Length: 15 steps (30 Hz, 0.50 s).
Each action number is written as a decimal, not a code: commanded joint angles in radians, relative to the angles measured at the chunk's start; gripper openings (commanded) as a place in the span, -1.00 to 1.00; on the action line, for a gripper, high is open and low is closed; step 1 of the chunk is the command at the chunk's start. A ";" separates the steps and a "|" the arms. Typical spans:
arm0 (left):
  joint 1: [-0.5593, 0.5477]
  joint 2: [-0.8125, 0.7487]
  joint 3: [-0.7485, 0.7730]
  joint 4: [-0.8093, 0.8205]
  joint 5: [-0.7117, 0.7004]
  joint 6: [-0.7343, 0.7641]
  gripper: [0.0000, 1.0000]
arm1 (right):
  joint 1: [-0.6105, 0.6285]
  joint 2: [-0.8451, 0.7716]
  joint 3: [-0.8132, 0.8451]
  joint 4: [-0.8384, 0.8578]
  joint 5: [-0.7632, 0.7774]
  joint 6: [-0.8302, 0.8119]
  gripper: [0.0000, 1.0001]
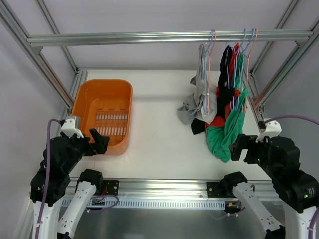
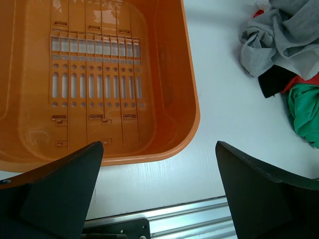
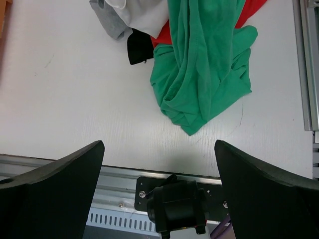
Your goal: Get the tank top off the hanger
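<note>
Several tank tops hang on hangers from the top rail (image 1: 169, 37) at the back right: a grey one (image 1: 201, 94), a black one (image 1: 225, 79), a red one (image 1: 218, 120) and a green one (image 1: 227, 130). Their lower ends lie bunched on the table. The green top (image 3: 204, 69) and grey top (image 2: 279, 35) show in the wrist views. My left gripper (image 1: 99, 141) is open and empty at the near left, by the basket. My right gripper (image 1: 238, 147) is open and empty, just near of the green top.
An orange plastic basket (image 1: 79, 107) sits on the table at the left, also in the left wrist view (image 2: 192, 99). Aluminium frame posts stand at both sides. The right arm's base mount (image 3: 177, 204) sits on the front rail.
</note>
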 commanded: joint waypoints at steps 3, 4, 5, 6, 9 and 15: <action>0.003 0.004 -0.003 0.034 0.017 -0.012 0.98 | 0.006 0.026 0.049 0.071 -0.057 -0.008 0.99; 0.003 0.012 -0.001 0.034 0.016 -0.012 0.97 | 0.004 0.023 0.060 0.108 -0.089 -0.010 0.99; 0.002 0.026 0.000 0.033 0.016 -0.012 0.97 | 0.006 0.021 0.064 0.134 -0.126 -0.005 0.99; 0.002 0.032 0.000 0.033 0.014 -0.012 0.97 | 0.004 0.020 0.067 0.165 -0.232 0.005 0.99; 0.000 0.030 -0.001 0.031 0.008 -0.013 0.98 | 0.004 0.071 0.099 0.284 -0.385 0.067 0.99; 0.000 -0.011 -0.003 0.033 -0.015 -0.024 0.97 | 0.007 0.357 0.259 0.370 -0.533 0.154 0.99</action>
